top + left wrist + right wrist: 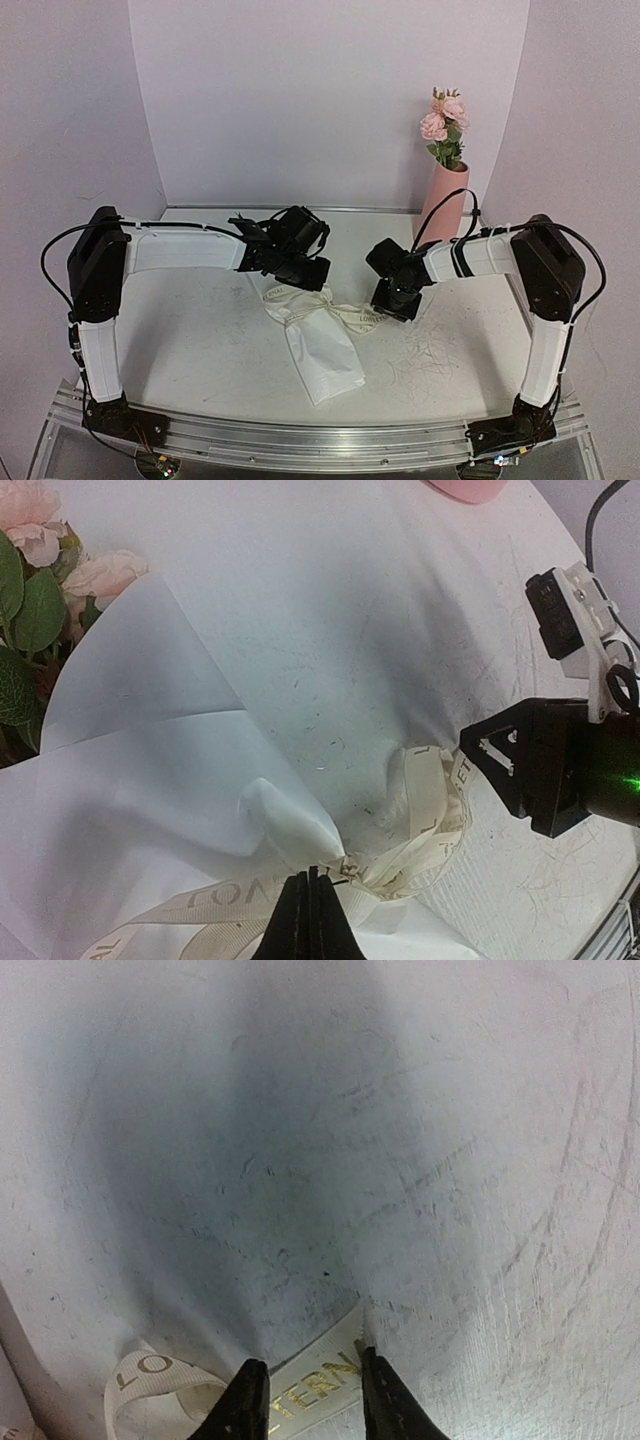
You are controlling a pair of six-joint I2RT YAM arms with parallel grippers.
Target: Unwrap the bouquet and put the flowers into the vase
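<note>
The bouquet (320, 345) lies on the table in its white paper cone (150, 780), its narrow end toward the near edge. Cream and pale pink flowers (100, 575) with green leaves show at the paper's open end. A cream lettered ribbon (430, 810) is knotted round the cone. My left gripper (310, 875) is shut, its tips resting right at the knot, and I see nothing between them. My right gripper (308, 1372) stands open low over the table, with the ribbon's free end (310, 1385) lying flat between its fingers. The pink vase (443, 205) stands upright at the back right.
Two brighter pink roses (443, 120) stand in the vase. The right arm's black wrist housing (560, 770) sits close to the ribbon loop. White walls enclose the table behind and at both sides. A metal rail (320, 440) runs along the near edge.
</note>
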